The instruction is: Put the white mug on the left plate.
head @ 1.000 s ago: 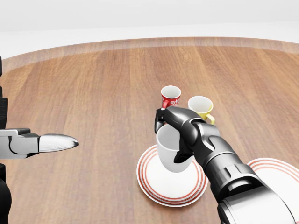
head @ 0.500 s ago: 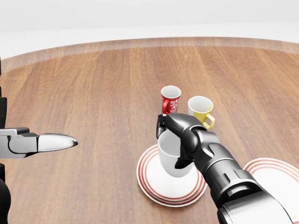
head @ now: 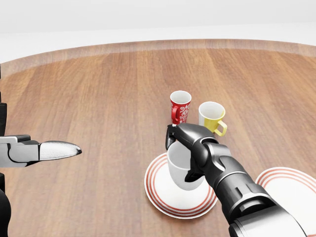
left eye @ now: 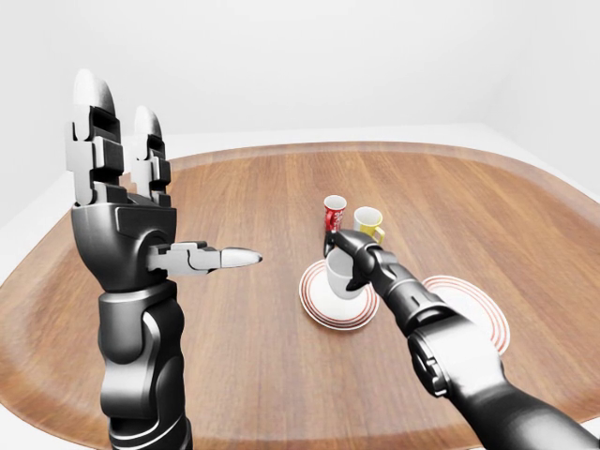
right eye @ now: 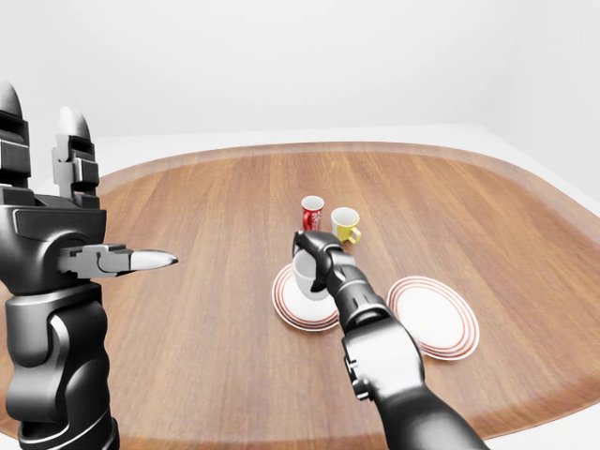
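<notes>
My right hand (head: 180, 154) is shut on the white mug (head: 179, 168), with fingers over its rim and down its side. The mug is upright over the middle of the left plate (head: 154, 191), a white plate with red rings. Its base is at or just above the plate; I cannot tell whether they touch. My left hand (left eye: 161, 201) is raised at the left of the left-eye view. It is open and empty, with fingers pointing up and thumb pointing right, far from the mug.
A red patterned mug (head: 180, 105) and a yellow mug (head: 213, 117) stand just above the left plate in the head view. A second ringed plate (head: 292, 181) lies at the lower right. The round wooden table (head: 98, 89) has a raised rim.
My right hand has lowered the white mug a little towards the left plate. The left hand has barely moved.
</notes>
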Robot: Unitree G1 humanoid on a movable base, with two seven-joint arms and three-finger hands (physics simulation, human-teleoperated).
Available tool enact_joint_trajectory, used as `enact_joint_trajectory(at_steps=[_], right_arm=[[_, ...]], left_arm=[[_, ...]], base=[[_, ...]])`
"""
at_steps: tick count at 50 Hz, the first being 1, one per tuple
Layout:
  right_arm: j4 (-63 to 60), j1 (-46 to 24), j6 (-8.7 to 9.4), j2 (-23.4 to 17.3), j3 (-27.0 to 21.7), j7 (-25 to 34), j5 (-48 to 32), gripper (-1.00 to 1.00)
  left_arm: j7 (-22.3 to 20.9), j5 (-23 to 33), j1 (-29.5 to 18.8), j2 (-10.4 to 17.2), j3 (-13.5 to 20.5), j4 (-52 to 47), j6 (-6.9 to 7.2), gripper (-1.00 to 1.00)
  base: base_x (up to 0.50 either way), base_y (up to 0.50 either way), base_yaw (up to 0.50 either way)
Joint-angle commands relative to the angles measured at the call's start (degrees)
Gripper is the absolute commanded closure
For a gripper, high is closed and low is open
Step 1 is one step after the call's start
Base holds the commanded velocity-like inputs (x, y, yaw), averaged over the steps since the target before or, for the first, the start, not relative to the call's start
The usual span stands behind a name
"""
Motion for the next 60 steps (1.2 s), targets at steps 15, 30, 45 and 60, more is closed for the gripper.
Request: enact_joint_trajectory(at_steps=[15, 30, 45, 60], right_arm=[[-0.1, 0.6, 0.00, 0.6, -0.3, -0.5, 3.1, 1.00], [0.1, 1.7, 0.00, 1.0, 0.0, -1.9, 2.9, 1.00], [0.3, 2.2, 0.00, 1.1, 0.1, -3.8, 2.3, 1.00], [0.4, 2.5, 0.00, 1.6, 0.0, -4.9, 2.5, 1.00]], left_arm=[[0.0, -0.2, 0.0, 0.1, 0.1, -0.3, 0.00, -1.00], [0.0, -0.2, 0.0, 0.0, 0.0, -0.4, 0.00, -1.00], [-0.1, -0.1, 0.0, 0.0, 0.1, -0.2, 0.00, -1.00], [0.0, -0.2, 0.0, 0.1, 0.2, -0.2, 0.00, -1.00]], base=[[0.00, 0.00, 0.00], [0.00, 0.00, 0.00], [0.00, 0.00, 0.00], [0.00, 0.00, 0.00]])
